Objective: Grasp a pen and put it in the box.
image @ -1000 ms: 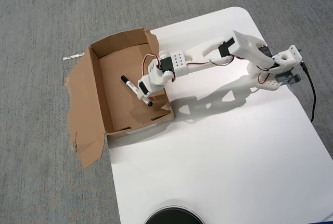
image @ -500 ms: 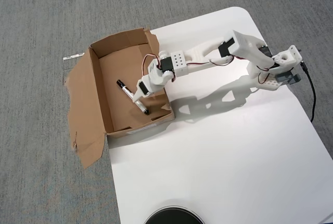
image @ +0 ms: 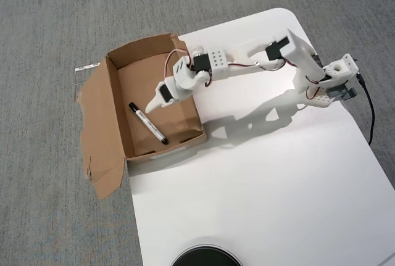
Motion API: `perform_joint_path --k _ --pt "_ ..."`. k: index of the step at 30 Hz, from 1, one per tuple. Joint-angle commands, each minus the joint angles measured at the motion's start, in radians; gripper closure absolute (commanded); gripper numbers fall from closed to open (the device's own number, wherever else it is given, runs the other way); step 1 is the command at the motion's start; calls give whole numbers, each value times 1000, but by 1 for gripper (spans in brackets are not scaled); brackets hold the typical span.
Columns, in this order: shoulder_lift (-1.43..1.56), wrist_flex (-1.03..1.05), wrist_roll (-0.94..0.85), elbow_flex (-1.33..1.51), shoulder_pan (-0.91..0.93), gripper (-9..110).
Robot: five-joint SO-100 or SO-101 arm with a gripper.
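Overhead view: we take the box (image: 114, 133) as landmark. It hangs off the left edge of the table (image: 259, 179), its torn flap spread over the carpet (image: 43, 25). The pen (image: 147, 123) lies flat and slanted on the box floor, clear of every wall, so we judge it delivered. Just right of the pen and above it, our gripper (image: 153, 103) hovers inside the box, holding nothing; whether its fingers are wide or narrow we cannot tell. Right of the box, the table offers open room to retreat.
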Motion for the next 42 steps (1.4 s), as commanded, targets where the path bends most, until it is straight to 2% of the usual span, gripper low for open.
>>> perform_joint_path --k 1,13,23,35,42 --pt "212 5 10 -30 -13 81" --pt "534 11 12 -10 -15 81" --pt "733 225 13 -10 -15 81" --pt "934 256 13 -4 -15 81" --pt "1115 313 15 188 -15 81"
